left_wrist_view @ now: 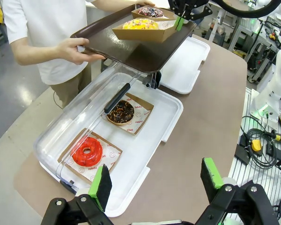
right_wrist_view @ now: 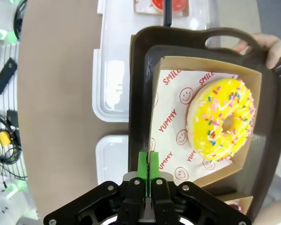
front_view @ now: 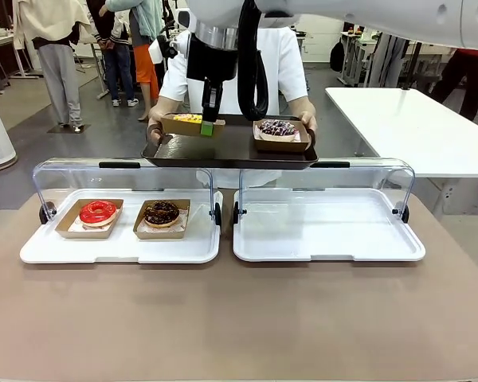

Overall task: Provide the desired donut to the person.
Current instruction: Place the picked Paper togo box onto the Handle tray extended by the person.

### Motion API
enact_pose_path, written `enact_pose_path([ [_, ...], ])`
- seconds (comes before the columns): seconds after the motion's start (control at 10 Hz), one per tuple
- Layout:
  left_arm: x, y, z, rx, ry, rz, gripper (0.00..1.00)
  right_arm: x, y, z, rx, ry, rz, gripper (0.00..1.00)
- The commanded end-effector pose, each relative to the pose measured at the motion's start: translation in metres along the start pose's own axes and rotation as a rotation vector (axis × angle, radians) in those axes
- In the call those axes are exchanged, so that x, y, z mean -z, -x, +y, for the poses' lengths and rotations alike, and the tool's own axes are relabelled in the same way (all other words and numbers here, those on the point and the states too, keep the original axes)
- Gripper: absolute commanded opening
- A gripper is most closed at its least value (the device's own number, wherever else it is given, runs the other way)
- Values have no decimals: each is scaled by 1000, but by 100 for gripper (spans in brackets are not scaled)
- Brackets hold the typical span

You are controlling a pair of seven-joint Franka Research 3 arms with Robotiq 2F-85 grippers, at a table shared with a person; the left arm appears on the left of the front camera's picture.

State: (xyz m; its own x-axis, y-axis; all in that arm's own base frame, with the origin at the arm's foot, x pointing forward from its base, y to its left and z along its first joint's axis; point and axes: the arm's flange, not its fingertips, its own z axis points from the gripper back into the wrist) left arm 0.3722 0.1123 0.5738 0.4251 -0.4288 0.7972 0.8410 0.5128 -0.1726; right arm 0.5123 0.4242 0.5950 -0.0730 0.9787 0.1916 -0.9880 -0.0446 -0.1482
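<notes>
Front view: right claw is clenched on the near wall of the yellow donut's carton, over the person's tray.

Left wrist view: left claw hangs released, above the worktop.

Right wrist view: yellow donut lies right of the claw; the thin wall may tear or tip the carton if pulled.

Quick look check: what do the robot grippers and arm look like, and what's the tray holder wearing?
Both grippers, left and right, are black angular linkages with green finger pads. The white glossy arm carries a thick black cable loop. The person wears a plain white short-sleeved shirt.
</notes>
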Motion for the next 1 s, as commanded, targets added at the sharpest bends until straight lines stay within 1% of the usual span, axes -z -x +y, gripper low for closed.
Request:
enact_pose_path([
  [0.0, 1, -1, 0, 0, -1, -2, 100, 2, -2, -8, -57, 7, 50, 2],
  [0.1, 1, -1, 0, 0, -1, -2, 100, 8, 0, -8, -78, 9, 60, 2],
  [0.4, 1, -1, 0, 0, -1, -2, 100, 22, 7, -14, -82, 5, 81, 2],
  [0.9, 1, -1, 0, 0, -1, -2, 100, 33, 14, -31, -37, 19, 113, 2],
])
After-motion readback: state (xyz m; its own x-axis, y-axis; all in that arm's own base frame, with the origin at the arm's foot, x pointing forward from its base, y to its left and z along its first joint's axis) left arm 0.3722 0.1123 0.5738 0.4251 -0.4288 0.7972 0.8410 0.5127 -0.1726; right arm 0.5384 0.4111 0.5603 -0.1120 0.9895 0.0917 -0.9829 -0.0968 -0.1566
